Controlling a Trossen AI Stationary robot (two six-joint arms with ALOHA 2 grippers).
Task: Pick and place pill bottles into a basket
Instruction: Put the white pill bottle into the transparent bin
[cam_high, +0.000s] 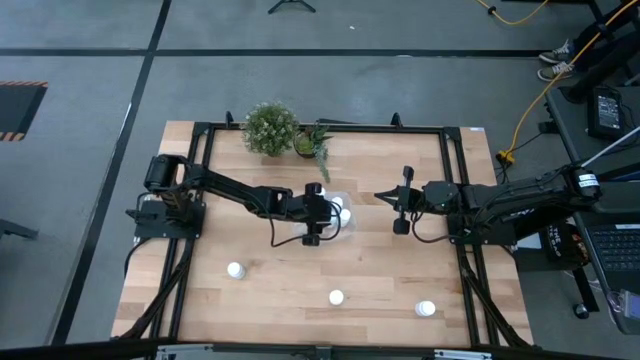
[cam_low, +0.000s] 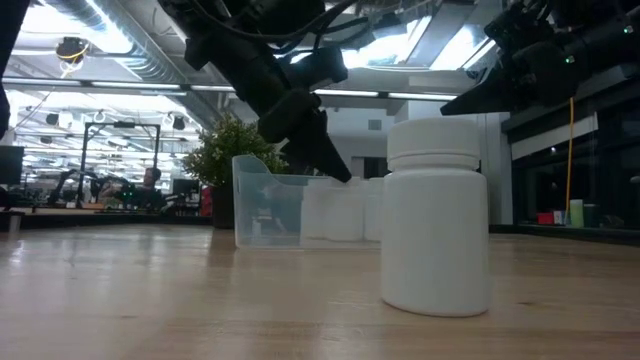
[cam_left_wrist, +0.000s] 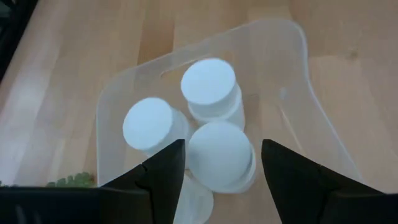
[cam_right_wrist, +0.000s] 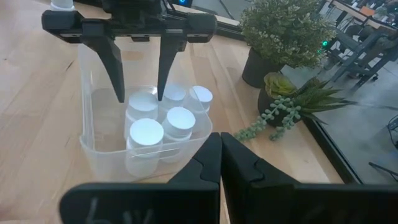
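The left gripper (cam_high: 312, 222) hangs over the clear basket (cam_high: 345, 222), which sits near the middle of the wooden bench (cam_high: 280, 290), toward the far side. Its fingers (cam_right_wrist: 166, 59) stand apart, pointing down into the basket on either side of one white pill bottle (cam_left_wrist: 221, 155) without pressing on it; in the left wrist view a gap shows between each finger and the bottle's cap. That bottle stands upright on the basket floor among the others.

From the right wrist view, five bottles (cam_right_wrist: 180, 121) stand upright in the basket, packed close together, caps up.

Three more bottles remain loose on the bench along its near side: one toward the left (cam_high: 235, 270), one near the middle (cam_high: 336, 297), and one toward the right (cam_high: 427, 309). All three stand well apart from each other and from the basket. In the low view one of them (cam_low: 436, 215) stands upright close to the camera, in front of the basket (cam_low: 262, 205).

The right gripper (cam_high: 401, 208) waits to the right of the basket, near but not touching it, with its fingers (cam_right_wrist: 217, 165) pressed together on nothing.

Two potted plants (cam_high: 270, 128) sit at the far edge of the bench, beyond the basket.
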